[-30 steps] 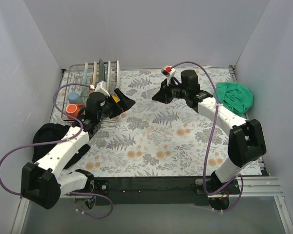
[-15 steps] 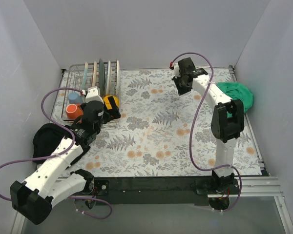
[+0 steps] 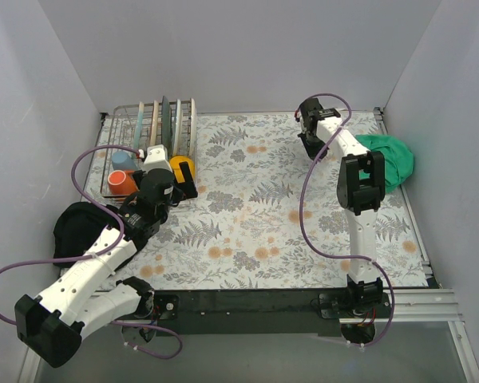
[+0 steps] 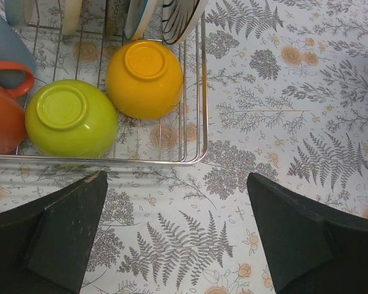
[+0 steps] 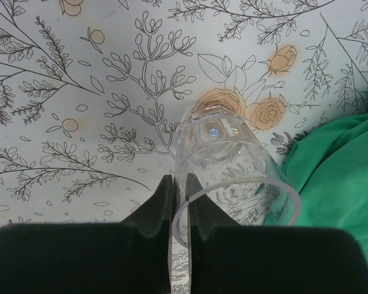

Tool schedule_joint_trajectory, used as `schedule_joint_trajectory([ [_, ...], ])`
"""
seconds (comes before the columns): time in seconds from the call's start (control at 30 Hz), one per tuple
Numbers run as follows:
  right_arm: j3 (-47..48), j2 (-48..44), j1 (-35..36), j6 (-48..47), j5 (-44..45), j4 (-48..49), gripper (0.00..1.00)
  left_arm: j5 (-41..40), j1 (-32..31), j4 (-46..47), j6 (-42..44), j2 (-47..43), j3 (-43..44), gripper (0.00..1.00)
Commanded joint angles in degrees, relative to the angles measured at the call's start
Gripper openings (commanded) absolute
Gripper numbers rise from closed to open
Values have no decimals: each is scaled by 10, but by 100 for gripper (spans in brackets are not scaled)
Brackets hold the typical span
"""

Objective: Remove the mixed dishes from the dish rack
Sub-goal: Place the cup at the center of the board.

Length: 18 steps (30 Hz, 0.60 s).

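Barely begun: only clear glass out, pinched by right gripper beside green cloth; left gripper spread wide above dish rack, bowls, mug, plates still aboard.

Silver wire dish rack at far-left desk: plates upright in slots, yellow bowl and lime bowl upside down, touching; orange mug, blue cup behind. Far right, clear glass, rim pinched by right gripper.
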Motion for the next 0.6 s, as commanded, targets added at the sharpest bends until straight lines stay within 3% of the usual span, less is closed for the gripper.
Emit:
schedule_joint_trajectory([
  [0.0,5,1,-1,2,22,-13,1,-19,-3,-1,10,-11,-8,98],
  [0.03,5,-1,-1,2,21,-13,2,-19,-3,0,10,-10,-9,98],
  [0.17,-1,-12,-3,3,6,-13,34,-18,-3,0,10,-6,-9,98],
  [0.27,-4,-33,-2,8,-11,-13,51,-16,-3,1,12,-6,-9,98],
  [0.47,-17,-99,-1,17,-28,-13,73,-17,-3,3,12,-6,-12,98],
  [0.57,-40,-153,2,23,-43,-13,80,-18,-2,6,12,-6,-14,98],
])
